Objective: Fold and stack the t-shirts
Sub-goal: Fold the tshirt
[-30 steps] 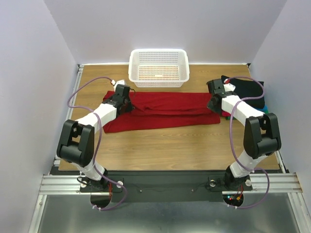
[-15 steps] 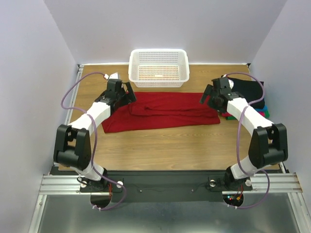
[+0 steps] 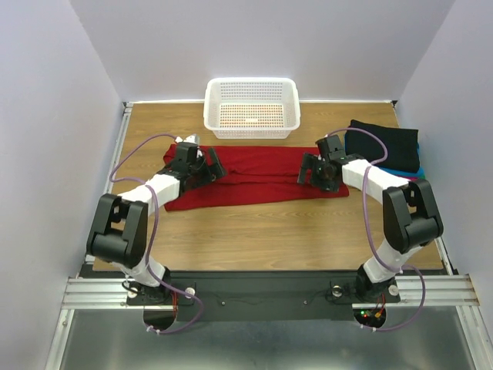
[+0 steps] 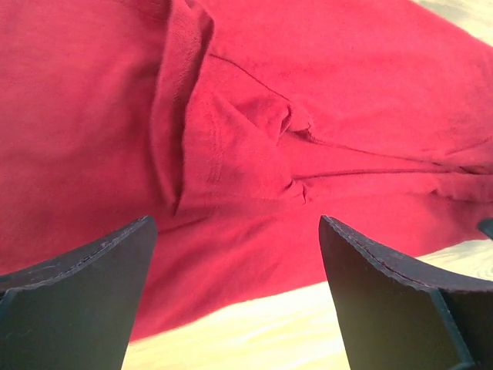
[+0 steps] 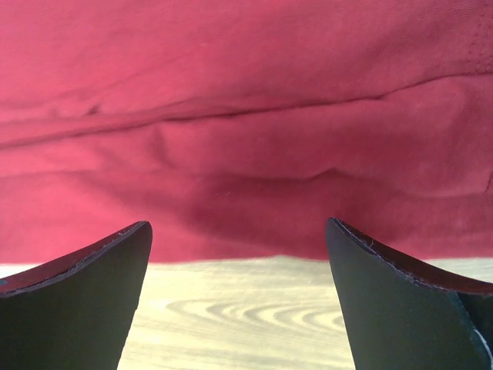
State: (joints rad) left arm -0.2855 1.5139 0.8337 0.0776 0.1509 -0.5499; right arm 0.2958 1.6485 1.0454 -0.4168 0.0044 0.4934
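Observation:
The dark red t-shirt (image 3: 262,176) lies as a long folded band across the table, and fills both wrist views (image 4: 308,92) (image 5: 246,116). My left gripper (image 3: 209,165) is open low over its left part, with nothing between the fingers (image 4: 235,225). At the right part, near the shirt's front edge, my right gripper (image 3: 311,171) is also open and empty (image 5: 239,225). A stack of folded t-shirts sits at the right edge, with black on top (image 3: 384,143) and bright blue (image 3: 402,171) showing under it.
A white perforated basket (image 3: 251,132) stands at the back centre, just behind the red shirt. Bare wood table (image 3: 254,231) lies in front of the shirt. The side rail (image 3: 115,162) runs along the left edge.
Both grippers opened and let go of the red shirt's ends, drew back, then moved inward and low over the shirt. The black stack is now uncovered by the right arm.

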